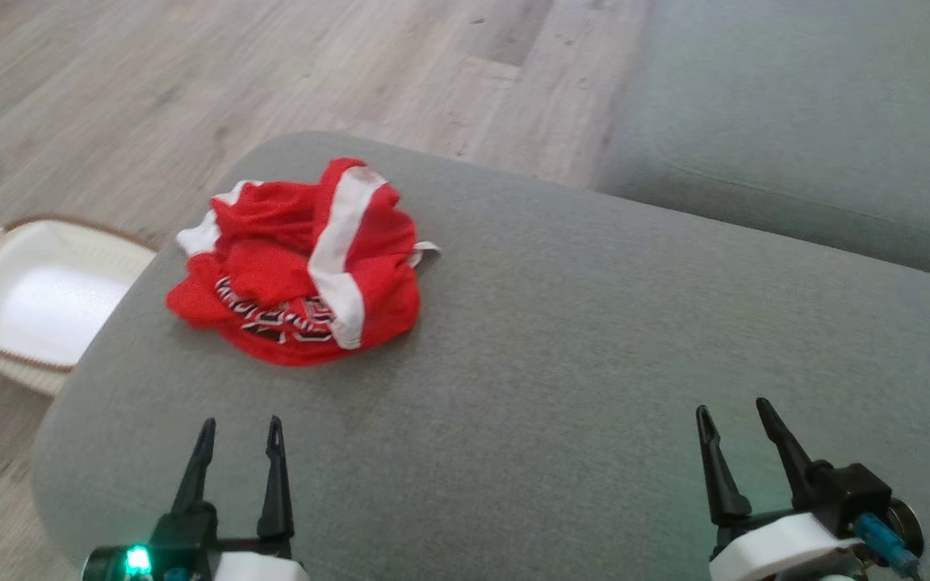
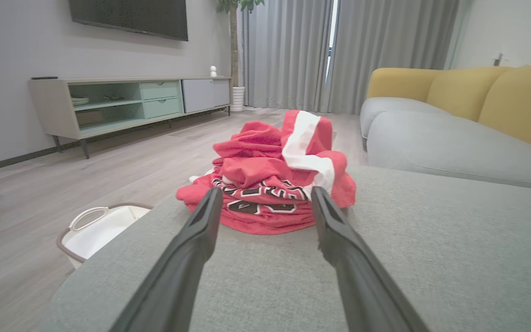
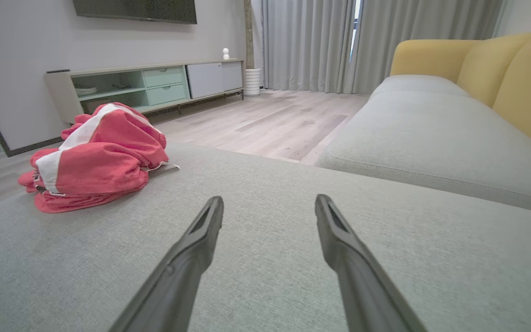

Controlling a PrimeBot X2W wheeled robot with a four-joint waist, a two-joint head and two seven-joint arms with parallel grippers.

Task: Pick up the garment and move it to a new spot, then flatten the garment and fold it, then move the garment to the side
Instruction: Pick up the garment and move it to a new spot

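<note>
A crumpled red garment with white bands and black lettering lies heaped near the far left corner of a grey cushion. My left gripper hovers open at the lower left, a short way in front of the heap, nothing between its fingers. In the left wrist view the garment sits straight ahead beyond the open gripper. My right gripper stands open at the lower right, far from the cloth. From the right wrist, the garment lies off to the left of the open gripper.
A white basket with a brown rim stands on the wood floor just left of the cushion. A second grey seat with yellow backrests runs along the right. A TV cabinet and curtains stand across the room.
</note>
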